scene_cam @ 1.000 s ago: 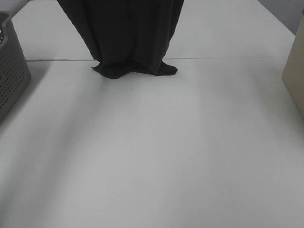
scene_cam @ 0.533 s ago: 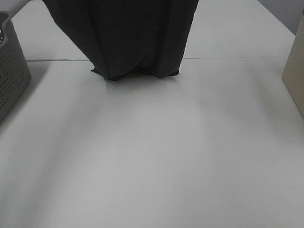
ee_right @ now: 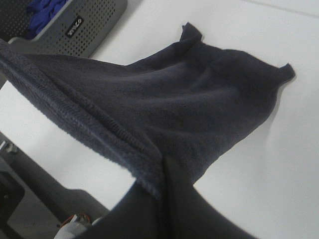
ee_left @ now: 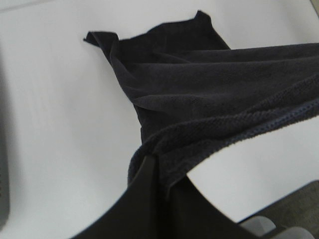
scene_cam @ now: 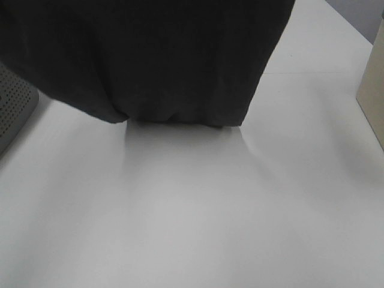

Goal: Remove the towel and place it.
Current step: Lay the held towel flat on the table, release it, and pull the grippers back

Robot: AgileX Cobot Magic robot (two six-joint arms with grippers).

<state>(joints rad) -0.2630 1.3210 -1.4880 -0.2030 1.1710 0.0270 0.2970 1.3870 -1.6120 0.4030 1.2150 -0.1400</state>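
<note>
The dark charcoal-navy towel [scene_cam: 156, 60] hangs spread wide across the top of the exterior high view, its lower edge resting on the white table [scene_cam: 192, 210]. Both grippers are above that view's edge and do not show there. In the left wrist view my left gripper [ee_left: 162, 186] is shut on a hemmed edge of the towel [ee_left: 199, 94], which stretches away down to the table. In the right wrist view my right gripper [ee_right: 162, 181] is shut on another edge of the towel [ee_right: 189, 109], whose far corners lie on the table.
A grey perforated basket [scene_cam: 15, 111] stands at the table's left edge, partly behind the towel; it also shows in the right wrist view [ee_right: 75, 20] with blue cloth inside. A beige box [scene_cam: 373, 90] stands at the right edge.
The towel has spread much wider and come nearer the camera. Its lower edge has moved toward the table's front, now covering the seam and part of the basket.
</note>
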